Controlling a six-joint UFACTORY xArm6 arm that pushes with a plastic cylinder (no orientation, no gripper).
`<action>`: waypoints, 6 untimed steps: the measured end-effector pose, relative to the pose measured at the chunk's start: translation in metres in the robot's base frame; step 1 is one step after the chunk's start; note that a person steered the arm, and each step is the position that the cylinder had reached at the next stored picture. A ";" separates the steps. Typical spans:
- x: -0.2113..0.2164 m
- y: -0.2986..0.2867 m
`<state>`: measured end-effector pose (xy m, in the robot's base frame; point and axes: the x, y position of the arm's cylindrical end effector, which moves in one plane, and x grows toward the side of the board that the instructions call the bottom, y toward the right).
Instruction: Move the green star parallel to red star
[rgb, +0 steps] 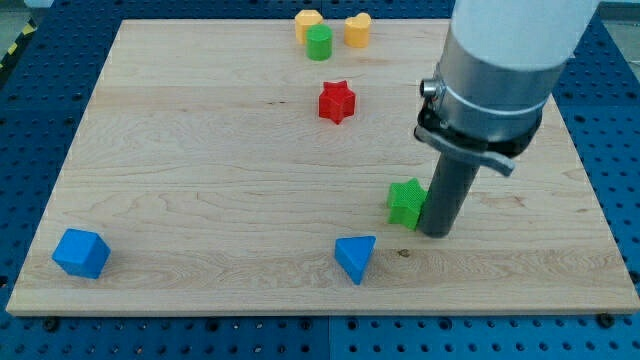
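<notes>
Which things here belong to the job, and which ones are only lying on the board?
For the job:
green star
red star
my tip, at the green star's right side

Lying about:
blue cube
blue triangle
green cylinder
two yellow blocks

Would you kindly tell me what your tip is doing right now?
My tip: holding nothing, resting on the board against the view's-right side of the green star.

White arm (520, 35); grey collar; dark rod

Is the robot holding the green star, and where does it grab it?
Nothing is held. My tip only stands against the green star on the star's right side in the view.
</notes>
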<state>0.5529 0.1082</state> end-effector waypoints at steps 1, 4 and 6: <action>0.012 -0.010; -0.026 -0.027; -0.071 0.004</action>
